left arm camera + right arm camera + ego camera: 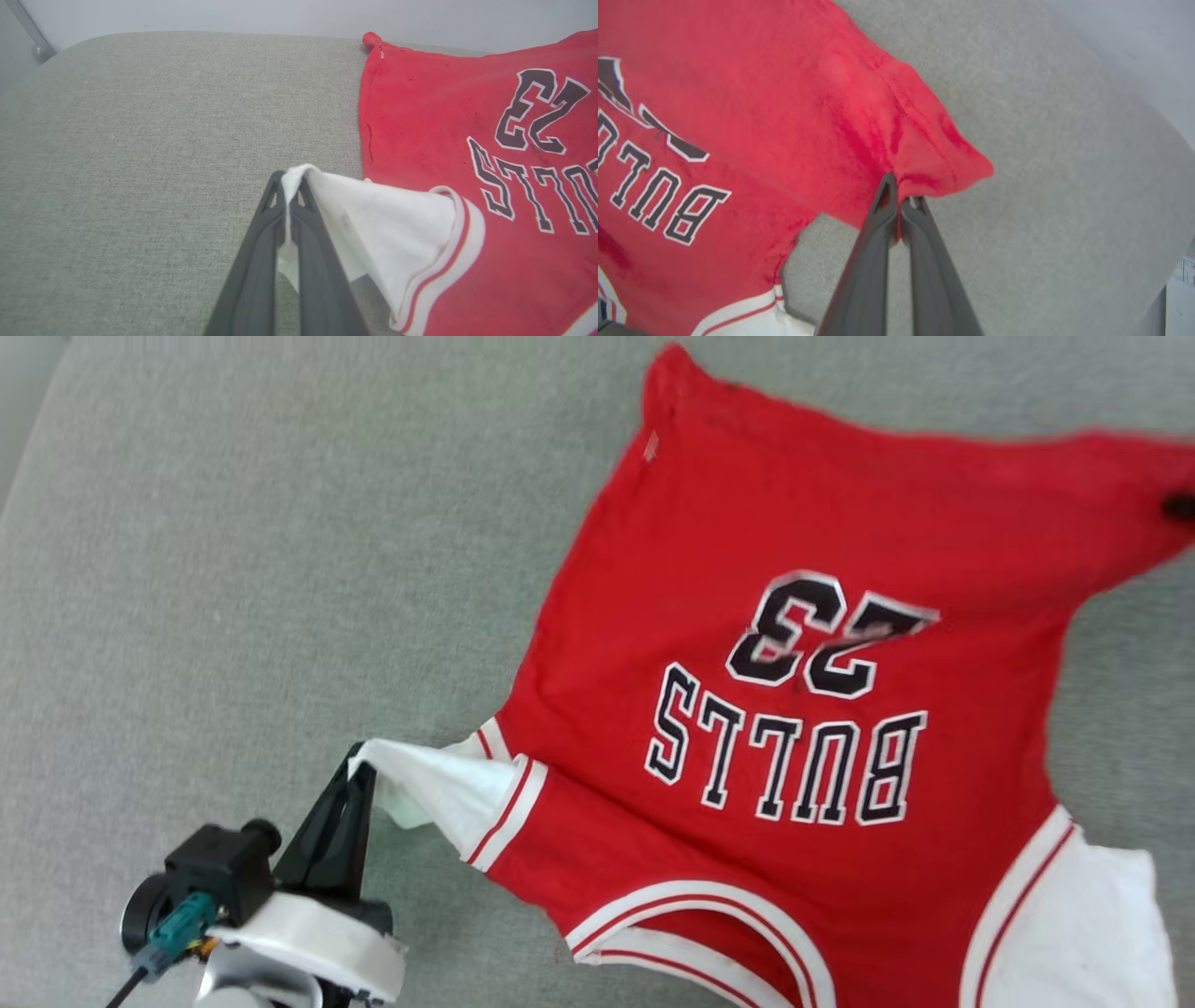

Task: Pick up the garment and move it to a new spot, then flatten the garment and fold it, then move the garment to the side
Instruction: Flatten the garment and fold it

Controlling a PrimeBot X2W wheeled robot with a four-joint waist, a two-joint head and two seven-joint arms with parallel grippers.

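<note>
Red soft-fabric T-shirt (794,523) with white short sleeves and black "BULLS 23" lettering lies spread, print up, on a grey woven-fabric cushion (233,569). The left gripper (290,182) is clamped tight on the edge of one white sleeve (387,219), holding it raised off the cushion. The right gripper (900,196) pinches a red hem corner (943,158) at the shirt's far right, dark fingers pressed together.

head camera looks down from above; 2 wrist cameras sit close, low, sharing the garment (794,523).
</note>
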